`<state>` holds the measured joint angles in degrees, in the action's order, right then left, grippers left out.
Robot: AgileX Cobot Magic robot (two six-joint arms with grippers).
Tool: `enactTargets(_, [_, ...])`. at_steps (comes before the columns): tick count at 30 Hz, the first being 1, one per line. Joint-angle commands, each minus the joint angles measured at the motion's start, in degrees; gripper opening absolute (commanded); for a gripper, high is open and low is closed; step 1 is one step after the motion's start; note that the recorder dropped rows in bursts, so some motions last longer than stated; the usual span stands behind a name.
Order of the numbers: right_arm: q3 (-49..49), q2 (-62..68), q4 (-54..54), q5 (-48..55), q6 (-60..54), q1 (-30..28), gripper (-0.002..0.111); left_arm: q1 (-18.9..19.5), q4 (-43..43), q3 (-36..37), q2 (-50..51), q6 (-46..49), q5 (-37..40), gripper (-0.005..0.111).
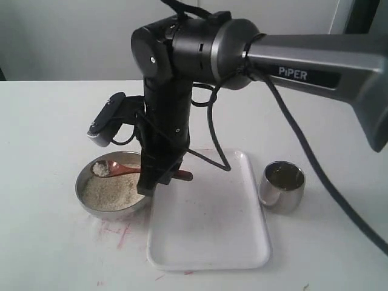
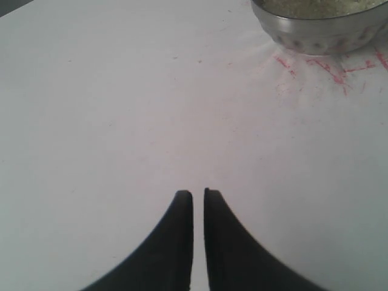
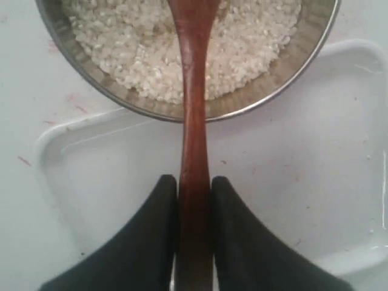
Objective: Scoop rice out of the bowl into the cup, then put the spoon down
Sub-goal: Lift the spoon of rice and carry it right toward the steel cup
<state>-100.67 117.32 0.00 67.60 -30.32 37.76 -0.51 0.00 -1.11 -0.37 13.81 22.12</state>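
The steel bowl (image 1: 112, 193) (image 3: 182, 103) stands left of the white tray and holds a bed of rice (image 1: 109, 193) (image 3: 145, 54). My right gripper (image 1: 159, 176) (image 3: 194, 182) is shut on the handle of the reddish-brown wooden spoon (image 1: 124, 170) (image 3: 194, 121). The spoon's scoop hovers over the bowl's far rim with a small heap of rice in it. The steel cup (image 1: 282, 185) sits right of the tray, upright, its inside dark. My left gripper (image 2: 198, 193) hovers over bare table with its fingers nearly touching and nothing between them; the bowl (image 2: 321, 27) is ahead of it.
A white rectangular tray (image 1: 209, 236) (image 3: 303, 182) lies between bowl and cup. Red marks (image 1: 118, 233) (image 2: 330, 70) stain the white table in front of the bowl. A black cable (image 1: 303, 151) hangs from the right arm, passing to the right of the cup.
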Motion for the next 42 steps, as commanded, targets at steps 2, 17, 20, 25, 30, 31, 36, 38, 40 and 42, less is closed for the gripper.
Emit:
enactTargets(2, [0.2, -2.3, 0.9, 2.4, -2.6, -1.4, 0.000, -0.2, -0.3, 0.5, 0.4, -0.3, 2.8, 0.014])
enactTargets(17, [0.2, -9.1, 0.9, 2.4, -3.1, -4.4, 0.000, -0.2, -0.3, 0.5, 0.4, -0.3, 2.8, 0.014])
enactTargets(20, [0.4, -10.4, 0.9, 2.4, -3.1, -4.8, 0.000, -0.2, -0.3, 0.5, 0.4, -0.3, 2.8, 0.014])
enactTargets(25, [4.1, -13.9, 0.4, 2.4, -4.5, -5.8, 0.000, -0.2, -0.3, 0.5, 0.4, -0.3, 2.8, 0.014])
enactTargets(30, [8.5, -17.1, 0.4, 2.4, -5.1, -7.5, 0.000, -0.2, -0.3, 0.5, 0.4, -0.3, 2.8, 0.014])
enactTargets(31, [9.4, -17.9, 0.4, 2.4, -5.1, -7.8, 0.000, -0.2, -0.3, 0.5, 0.4, -0.3, 2.8, 0.014])
enactTargets(36, [13.6, -22.4, 0.0, 2.4, -6.2, -10.1, 0.000, -0.2, -0.3, 0.5, 0.4, -0.3, 2.8, 0.014])
enactTargets(38, [15.0, -24.0, 0.0, 2.4, -7.0, -10.9, 0.000, -0.2, -0.3, 0.5, 0.4, -0.3, 2.8, 0.014])
enactTargets(40, [16.2, -25.7, 0.0, 2.4, -7.0, -12.0, 0.000, -0.2, -0.3, 0.5, 0.4, -0.3, 2.8, 0.014])
enactTargets(42, [17.8, -27.5, 0.0, 2.1, -7.1, -13.0, 0.000, -0.2, -0.3, 0.5, 0.4, -0.3, 2.8, 0.014])
